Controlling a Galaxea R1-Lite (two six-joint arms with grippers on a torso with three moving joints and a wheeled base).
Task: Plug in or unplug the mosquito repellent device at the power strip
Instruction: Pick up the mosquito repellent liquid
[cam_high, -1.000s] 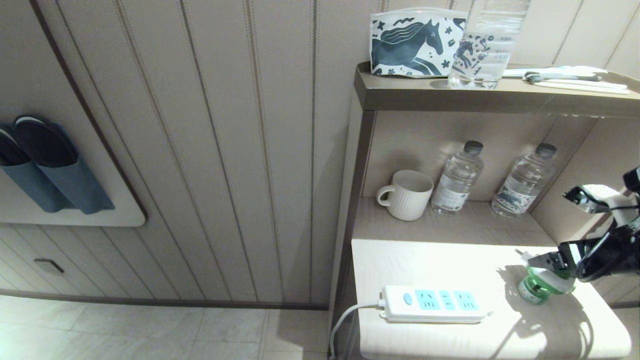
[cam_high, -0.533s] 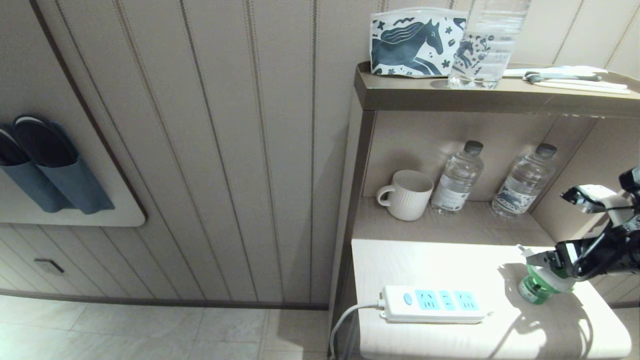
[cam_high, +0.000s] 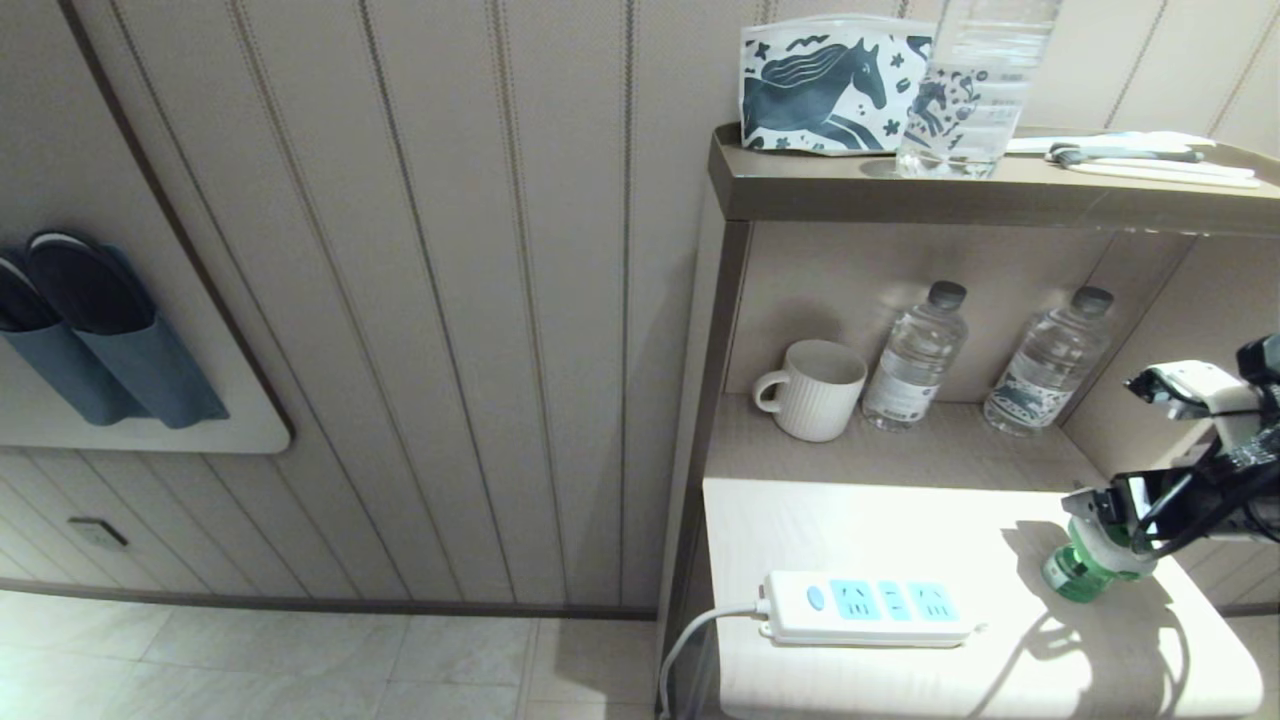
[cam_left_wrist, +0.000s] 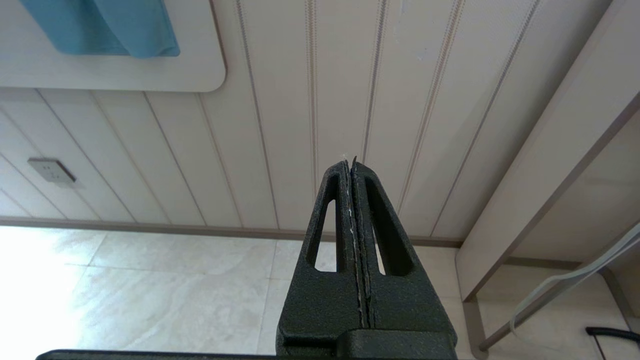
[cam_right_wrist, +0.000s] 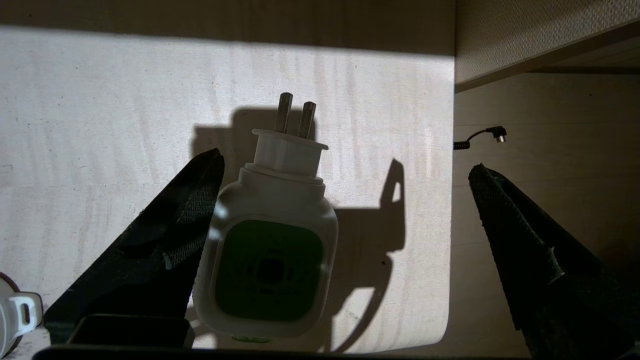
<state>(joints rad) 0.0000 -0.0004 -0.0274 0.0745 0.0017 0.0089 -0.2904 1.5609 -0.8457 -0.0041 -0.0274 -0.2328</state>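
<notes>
1. The right gripper (cam_right_wrist: 345, 170) reached in from the right edge of the head view, low over the far right of the table (cam_high: 880, 530). Its jaws stood wide apart around the mosquito repellent device (cam_right_wrist: 272, 240). One finger lay right beside the device's white body, though I could not tell if it touched; the other finger was well clear of it.
2. The mosquito repellent device (cam_high: 1085, 572) sat on the table under the gripper, green bottle visible, two metal prongs (cam_right_wrist: 295, 116) bare and unplugged.
3. The power strip (cam_high: 865, 606) lay near the table's front edge, well apart from the device and to its left. Its three sockets were vacant and its cord (cam_high: 690, 640) hung off the left side.
4. The left gripper (cam_left_wrist: 352, 200) hung out to the left, away from the table, over the floor and facing the wall panelling, jaws pressed together on nothing.
5. A mug (cam_high: 812, 390) and two water bottles (cam_high: 915, 355) stood in the niche behind, clear of the arm. A horse-print pouch (cam_high: 830, 85) sat on the top shelf.
</notes>
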